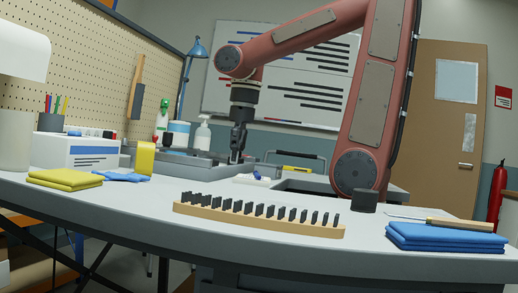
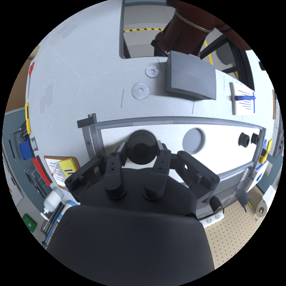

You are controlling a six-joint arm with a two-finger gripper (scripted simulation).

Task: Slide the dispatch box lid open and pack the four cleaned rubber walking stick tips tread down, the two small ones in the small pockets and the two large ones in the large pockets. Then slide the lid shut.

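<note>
A large black rubber tip (image 2: 140,148) sits in a large pocket at one end of the dispatch box (image 1: 198,165), and my gripper (image 2: 141,154) is still closed around it. The box's white insert (image 2: 213,149) lies uncovered, with its lid (image 1: 181,157) slid back toward the pegboard. Beside the held tip, the other large pocket (image 2: 194,137) is a grey round hole with nothing in it. Two small black tips (image 2: 248,138) stand at the far end of the insert. Another large black tip (image 1: 364,200) stands on the table by the arm's base.
Behind the box stand bottles (image 1: 202,134) and a pegboard wall. A grey block (image 2: 190,76), two washers (image 2: 140,90) and a notepad with a blue pen (image 2: 244,98) lie on the table near the box. A wooden peg rack (image 1: 260,218) and folded blue cloths (image 1: 445,237) lie toward the table's front edge.
</note>
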